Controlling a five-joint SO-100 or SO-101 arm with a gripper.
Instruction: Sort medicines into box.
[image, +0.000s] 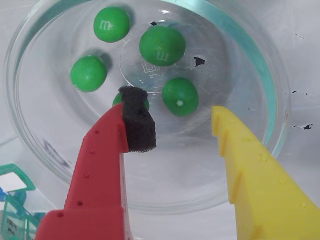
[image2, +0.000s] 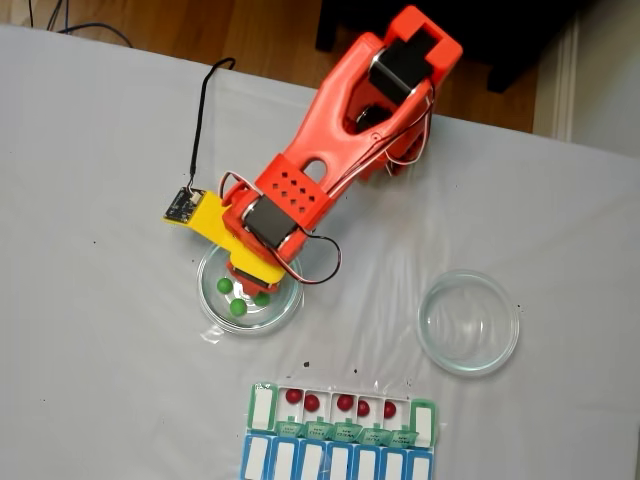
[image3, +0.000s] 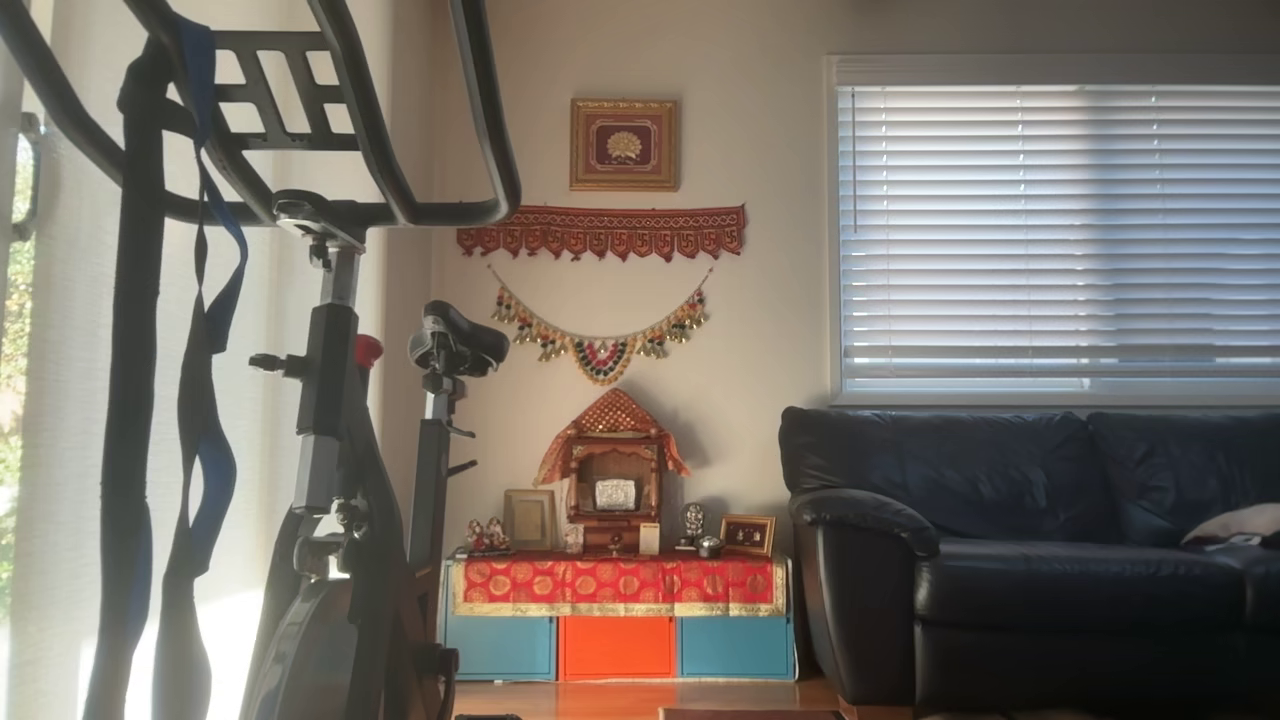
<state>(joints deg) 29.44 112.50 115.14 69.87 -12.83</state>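
— Green balls, five of them, lie in the glass dish (image: 40, 150) in the wrist view: one (image: 111, 23) far ahead, one (image: 162, 45) ahead near the middle, one (image: 88, 73) off to the left, one (image: 180, 96) just ahead of the pincer (image: 175, 125), one half hidden behind the black foam pad (image: 137, 122) on the red finger (image: 95, 185).

— And the pincer?

— Apart. Red finger and yellow finger (image: 255, 175) stand wide, nothing between them, tips over the dish floor.

— What does the fixed view add?

— The whole arm (image2: 340, 150) over that dish (image2: 210, 312), with only three green balls (image2: 238, 308) showing. A second dish (image2: 468, 322) sits well to the right. Below, well apart from the pincer, the box (image2: 340, 412) holds five red balls (image2: 345, 402) in its open compartments, touching a blue row (image2: 335, 462).

— The other view?

— A room: exercise bike (image3: 330, 450), dark sofa (image3: 1030, 540), small shrine (image3: 612, 480).
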